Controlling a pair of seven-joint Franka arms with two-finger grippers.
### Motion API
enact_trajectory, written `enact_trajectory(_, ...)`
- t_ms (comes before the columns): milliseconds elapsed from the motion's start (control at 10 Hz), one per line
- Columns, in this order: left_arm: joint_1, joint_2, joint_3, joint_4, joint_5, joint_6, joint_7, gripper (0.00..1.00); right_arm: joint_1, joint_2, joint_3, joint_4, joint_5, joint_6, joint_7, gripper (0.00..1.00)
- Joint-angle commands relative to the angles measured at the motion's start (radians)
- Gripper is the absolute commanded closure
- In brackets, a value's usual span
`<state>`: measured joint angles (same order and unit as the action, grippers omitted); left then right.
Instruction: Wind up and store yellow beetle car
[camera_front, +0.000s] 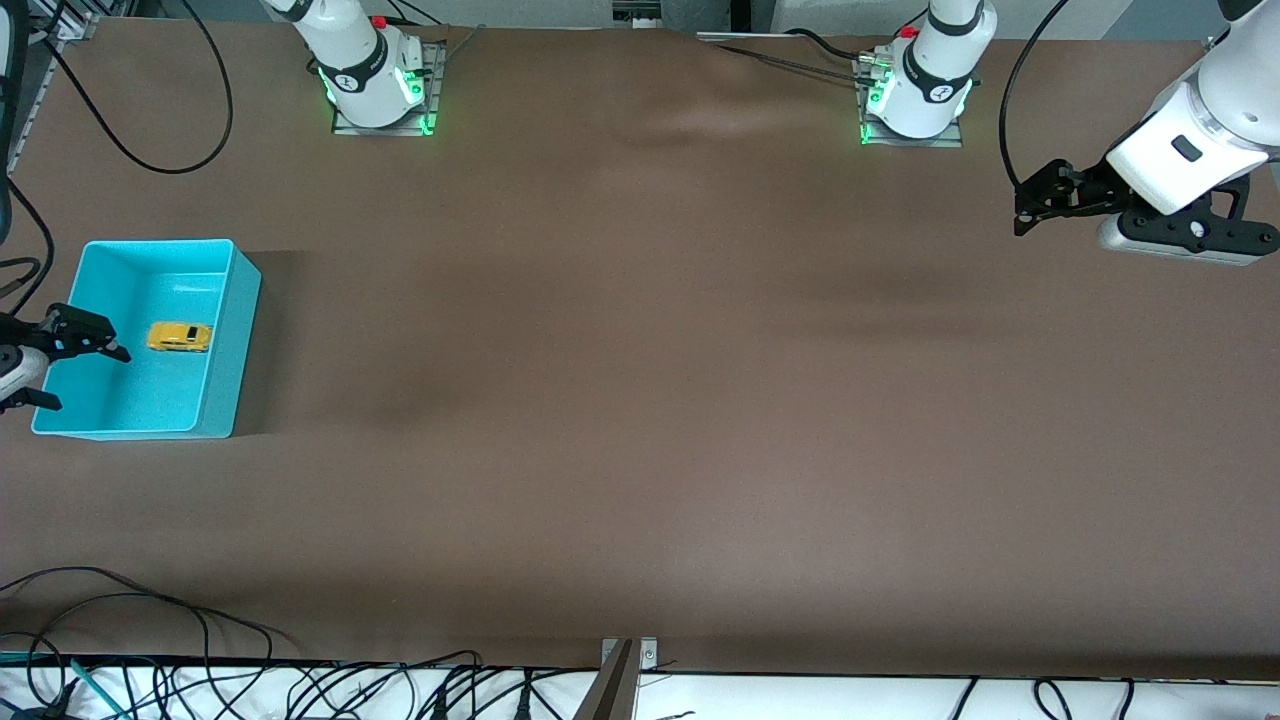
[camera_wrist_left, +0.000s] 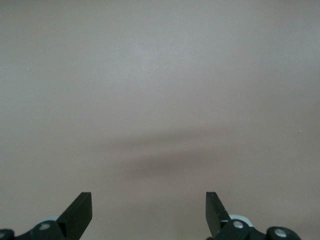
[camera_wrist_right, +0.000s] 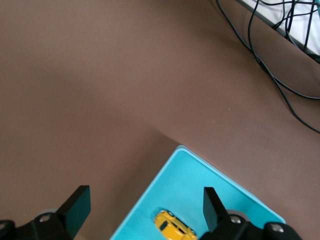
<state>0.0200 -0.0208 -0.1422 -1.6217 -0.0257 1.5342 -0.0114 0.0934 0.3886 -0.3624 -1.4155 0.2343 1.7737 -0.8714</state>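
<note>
Yellow beetle car (camera_front: 180, 337): one small toy, yellow-orange rounded body, dark windows. Upright on its wheels, lying crosswise on the floor of a turquoise bin (camera_front: 232, 340) at the right arm's end of the table. Position inside the bin: slightly toward 3 o'clock of centre in the front view, clear of all four walls. Ungripped. Also visible in the right wrist view (camera_wrist_right: 175, 226).

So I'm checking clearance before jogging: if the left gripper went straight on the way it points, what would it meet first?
Probably just the bare table. The left gripper is open over it, and nothing else shows ahead, though depth is unclear.
</note>
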Motion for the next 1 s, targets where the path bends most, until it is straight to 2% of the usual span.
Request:
enact_trajectory(0, 0.001, -0.01, 0.003, 0.003, 0.0, -0.011, 0.019, 0.0, 0.032, -0.002, -0.006, 0.123, -0.029, -0.136, 0.252, 0.0)
enact_trajectory(299, 0.001, -0.008, 0.003, 0.003, 0.0, -0.011, 0.019, 0.0, 0.057, -0.034, -0.007, 0.173, -0.035, -0.243, 0.558, 0.0)
enact_trajectory(498, 0.001, -0.008, 0.003, 0.003, 0.0, -0.011, 0.019, 0.0, 0.087, -0.072, -0.007, 0.174, -0.122, -0.267, 0.632, 0.0)
enact_trajectory(697, 0.001, -0.008, 0.003, 0.003, 0.0, -0.011, 0.019, 0.0, 0.094, -0.135, -0.003, 0.174, -0.16, -0.325, 0.679, 0.0)
enact_trajectory(897, 0.001, -0.008, 0.003, 0.003, 0.0, -0.011, 0.019, 0.0, 0.049, -0.203, 0.103, 0.123, -0.254, -0.313, 0.747, 0.0)
